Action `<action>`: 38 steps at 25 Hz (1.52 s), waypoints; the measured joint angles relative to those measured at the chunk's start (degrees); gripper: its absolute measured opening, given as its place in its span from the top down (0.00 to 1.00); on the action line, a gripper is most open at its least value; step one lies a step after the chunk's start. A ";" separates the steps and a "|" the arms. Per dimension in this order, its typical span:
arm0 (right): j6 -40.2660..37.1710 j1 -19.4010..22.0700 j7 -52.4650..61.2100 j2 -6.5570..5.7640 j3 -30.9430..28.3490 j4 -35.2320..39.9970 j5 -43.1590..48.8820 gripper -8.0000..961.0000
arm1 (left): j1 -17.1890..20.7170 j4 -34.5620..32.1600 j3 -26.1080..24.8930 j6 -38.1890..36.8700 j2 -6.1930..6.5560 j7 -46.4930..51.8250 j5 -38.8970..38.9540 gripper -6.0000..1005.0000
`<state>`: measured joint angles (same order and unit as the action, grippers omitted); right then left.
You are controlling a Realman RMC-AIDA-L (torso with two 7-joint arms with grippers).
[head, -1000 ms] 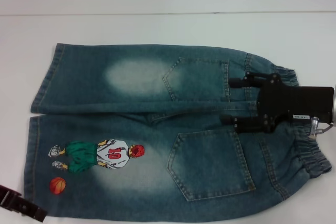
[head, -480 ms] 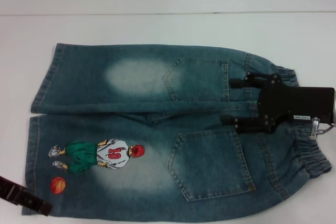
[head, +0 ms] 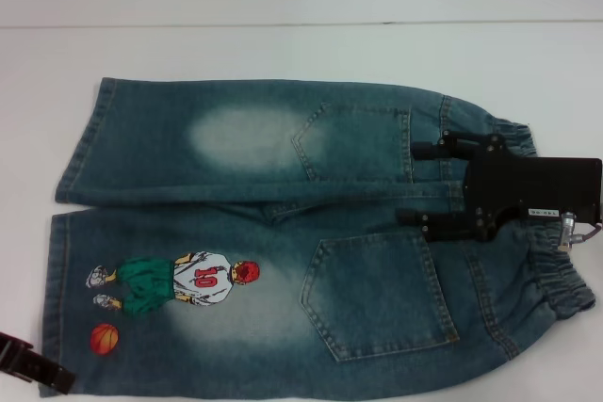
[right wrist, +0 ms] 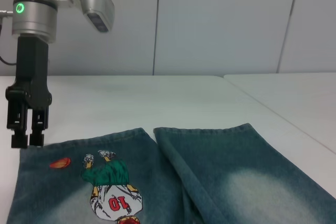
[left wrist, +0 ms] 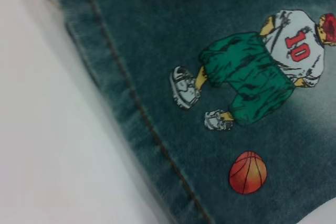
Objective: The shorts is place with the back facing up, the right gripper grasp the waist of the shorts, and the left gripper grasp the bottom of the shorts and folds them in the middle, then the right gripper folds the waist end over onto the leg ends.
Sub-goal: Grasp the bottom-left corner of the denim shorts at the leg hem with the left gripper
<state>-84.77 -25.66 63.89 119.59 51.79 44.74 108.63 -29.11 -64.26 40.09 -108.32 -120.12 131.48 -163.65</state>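
Lying flat on the white table (head: pixel 283 44), the denim shorts (head: pixel 283 233) are spread back-side up, waist toward the robot's right and leg hems toward its left. Nearest item: left gripper (right wrist: pixel 23 139), poised at the hem corner of the near leg, fingers pointing down and close together with nothing between them, tips just above the denim edge. Beside it on that leg: printed basketball (left wrist: pixel 248 172) and a printed player figure (left wrist: pixel 257 69) in a white "10" shirt and green shorts. Mid-field: right gripper (head: pixel 424 184), over the waist end between the two back pockets (head: pixel 377 294), its fingers spread wide apart, empty. Farthest: the second leg, bearing a pale faded patch (head: pixel 245 136).
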 joint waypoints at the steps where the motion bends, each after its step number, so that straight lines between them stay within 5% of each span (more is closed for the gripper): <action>1: -0.03 0.00 -0.01 -0.02 -0.03 0.00 0.00 0.09 | 0.24 -0.70 -0.22 -0.35 0.02 0.09 0.00 0.31; 38: -2.09 1.33 -1.50 -0.06 -1.56 0.62 0.00 0.09 | 1.27 -2.70 2.47 -0.94 -0.15 3.42 -0.08 0.36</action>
<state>-86.86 -24.34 62.40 119.53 50.23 45.35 108.63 -27.83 -66.96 42.55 -109.26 -120.27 134.90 -163.74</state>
